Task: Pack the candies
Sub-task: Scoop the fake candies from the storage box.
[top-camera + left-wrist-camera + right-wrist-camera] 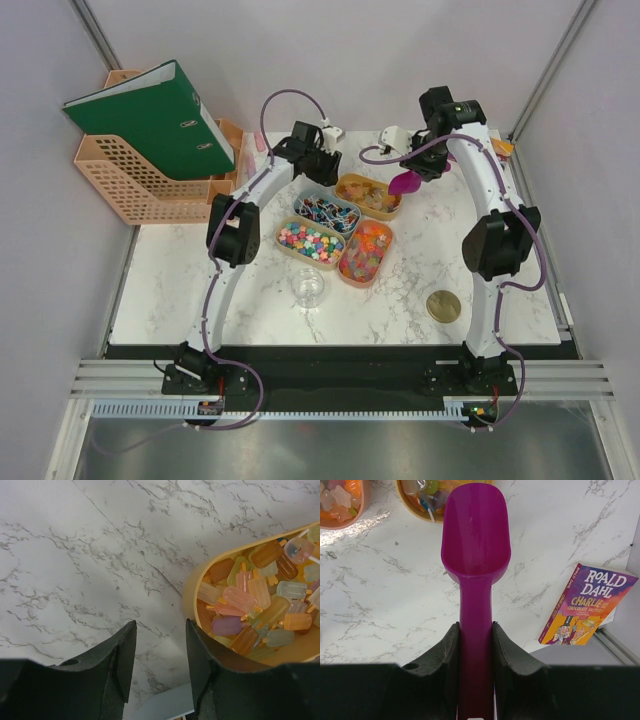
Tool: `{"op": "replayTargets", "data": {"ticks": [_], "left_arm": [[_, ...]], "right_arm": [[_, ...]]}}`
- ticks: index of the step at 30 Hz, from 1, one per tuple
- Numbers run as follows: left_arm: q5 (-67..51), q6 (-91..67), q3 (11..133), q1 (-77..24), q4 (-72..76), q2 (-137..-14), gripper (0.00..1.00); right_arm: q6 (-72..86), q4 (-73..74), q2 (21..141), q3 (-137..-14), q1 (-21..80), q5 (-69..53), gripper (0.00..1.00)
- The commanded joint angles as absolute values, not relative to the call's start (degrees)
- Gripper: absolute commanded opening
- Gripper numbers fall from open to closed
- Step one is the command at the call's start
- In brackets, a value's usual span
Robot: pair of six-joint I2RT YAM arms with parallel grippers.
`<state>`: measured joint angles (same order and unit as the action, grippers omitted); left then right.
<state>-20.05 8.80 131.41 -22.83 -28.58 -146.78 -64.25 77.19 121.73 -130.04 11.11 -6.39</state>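
Currently my right hand (pixel 475 635) clamps the magenta scoop (pixel 476 535) by its handle; my left hand (pixel 160 655) stands parted, holding nothing, above the desk (pixel 100 555) beside the popsicle candies (pixel 252 602).

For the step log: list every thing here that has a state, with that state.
left gripper, open, empty.
right gripper, shut on the scoop.
scoop, empty.
jar, upright, uncovered, looks empty.
gold lid, flat on the table, apart from the jar.
candies, in their four trays.
book, closed.

Bright, even overhead light casts soft shadows, with glare on the marble table (pixel 350 534) (candies (pixel 240 600) slightly soft).
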Motion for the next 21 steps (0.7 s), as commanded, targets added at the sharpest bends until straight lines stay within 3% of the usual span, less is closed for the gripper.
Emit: {"op": "replayTargets", "data": {"ticks": [1,21], "left_arm": [[-22.23,7.12,131.13,-23.55,-28.92,-147.22,0.51],[-26.1,4.92,128.58,-23.91,-30.94,-144.84,0.49]], "right_arm": [[-63.37,83.32,120.23,-130.08,11.86,-5.19,0.0],[-58.19,83.58,122.78,-124.72,14.76,6.24,0.0]]}}
